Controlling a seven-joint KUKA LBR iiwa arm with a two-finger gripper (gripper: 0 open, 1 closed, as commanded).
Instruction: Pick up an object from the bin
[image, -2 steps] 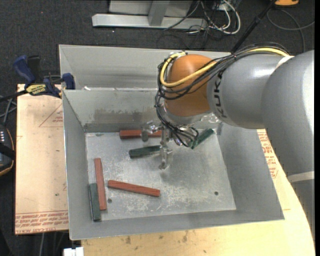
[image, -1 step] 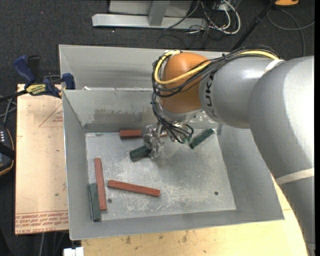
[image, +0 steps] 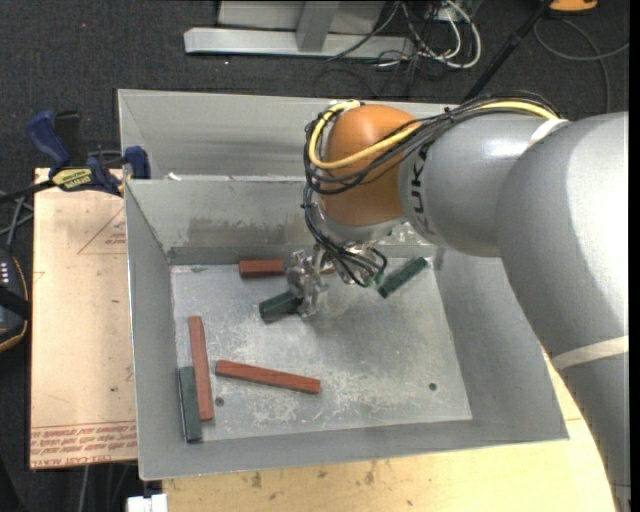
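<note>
1. Dark green bar (image: 188, 403) and red bar (image: 200, 367): side by side and touching, along the left wall of the bin (image: 150, 300). Well apart from the work, so little risk.
2. Long red bar (image: 268, 377): flat on the floor, front centre. Risk: a dropped piece could land across it and lie tilted.
3. Short red-brown block (image: 262, 267): near the back wall, just left of the end effector. Risk: a sideways sweep could nudge it against the wall.
4. Dark green block (image: 280, 306): mid-floor and lying at a slant, with its right end at the end effector. It is the nearest piece and the likely pick. Risk: a grip on one end rather than the middle could let it pivot or slip out on the lift.
5. End effector (image: 308, 285): low over the floor at that block's right end. Whether it is open or closed, or has hold of anything, cannot be told.
6. Green block (image: 403, 276): right of the end effector, tilted, partly beneath the wrist cables. Risk: the loose cables could catch and drag it.
</note>
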